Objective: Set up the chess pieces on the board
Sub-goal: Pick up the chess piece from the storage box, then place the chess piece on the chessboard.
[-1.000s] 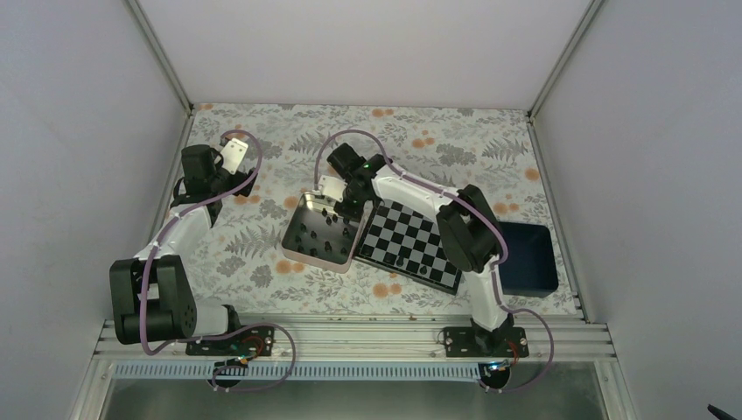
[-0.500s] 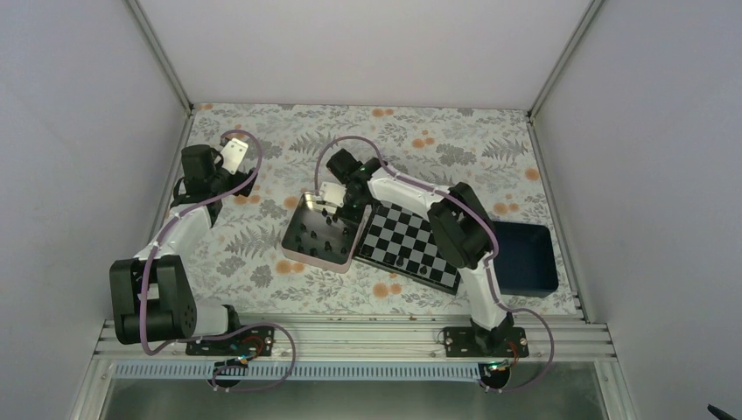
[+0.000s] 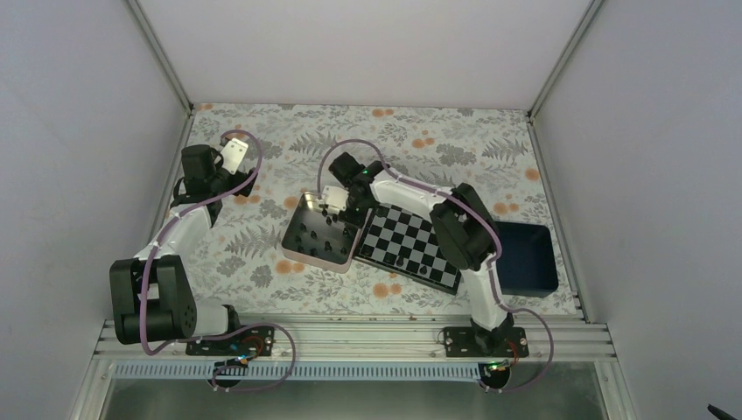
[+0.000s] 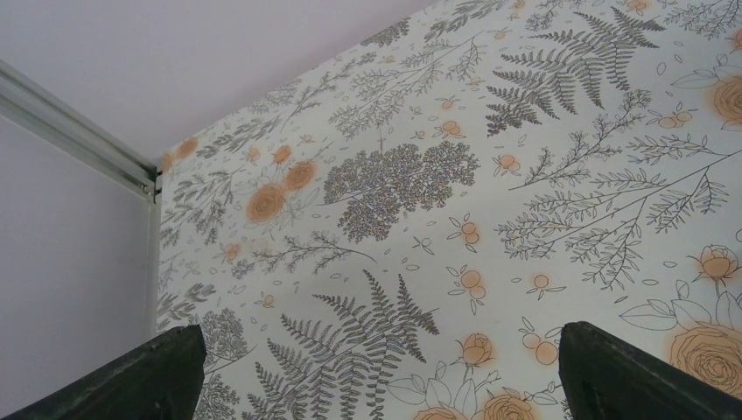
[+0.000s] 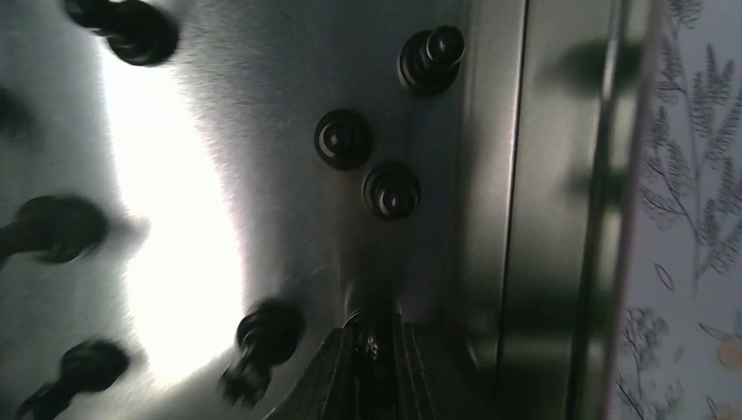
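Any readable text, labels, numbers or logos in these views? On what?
None: no text, number or logo shows on the tin, board, pieces, tray or cloth in any view.

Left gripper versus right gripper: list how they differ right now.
The left gripper is wide open and empty; the right gripper is pinched shut on a black chess piece. The left gripper is over bare floral tablecloth; the right gripper is down inside the silver tin among other pieces. Neither is over the board.
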### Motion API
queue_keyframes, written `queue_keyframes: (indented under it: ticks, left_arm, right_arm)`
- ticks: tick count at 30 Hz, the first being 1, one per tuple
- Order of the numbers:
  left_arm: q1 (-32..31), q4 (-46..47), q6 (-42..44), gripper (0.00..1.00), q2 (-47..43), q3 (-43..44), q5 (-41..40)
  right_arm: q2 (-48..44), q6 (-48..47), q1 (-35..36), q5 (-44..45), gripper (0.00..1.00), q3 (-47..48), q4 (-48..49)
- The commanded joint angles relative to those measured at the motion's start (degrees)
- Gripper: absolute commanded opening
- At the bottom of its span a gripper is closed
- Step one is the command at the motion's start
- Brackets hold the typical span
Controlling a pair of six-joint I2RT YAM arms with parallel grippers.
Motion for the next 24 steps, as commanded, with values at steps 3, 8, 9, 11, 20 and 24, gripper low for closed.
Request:
queue_keyframes:
  ticks: [3, 8, 9, 11, 20, 24]
  left_arm:
    - [0.3, 0.2, -0.1, 1.00, -0.9, 0.3, 1.4]
    - [0.3, 0.2, 0.0, 1.00, -1.3, 0.2, 1.3]
    - [0.3, 0.2, 0.0, 1.00, -1.3, 0.2, 1.3]
    - [0.3, 0.2, 0.0, 1.00, -1.2, 0.2, 1.2]
    - [0.3, -0.2, -0.1, 1.00, -0.5, 0.7, 1.7]
    - [0.3, -0.4, 0.0, 1.00, -0.7, 0.7, 1.5]
  right_arm:
    - [-11.0, 1.2, 0.1, -1.9, 0.05, -3.0, -0.2]
    - [-20.0, 1.3, -0.7, -1.1, 0.05, -8.8, -1.5]
    - [-21.6, 1.5, -0.9, -0.8, 0.05, -10.1, -1.8]
    - [-24.7, 1.5, -2.1, -0.8, 0.05, -14.0, -2.0]
    - [-33.1, 0.2, -3.6, -4.3, 0.06, -27.5, -0.1]
    - [-32.0, -0.7, -3.6, -6.8, 0.07, -30.4, 1.6]
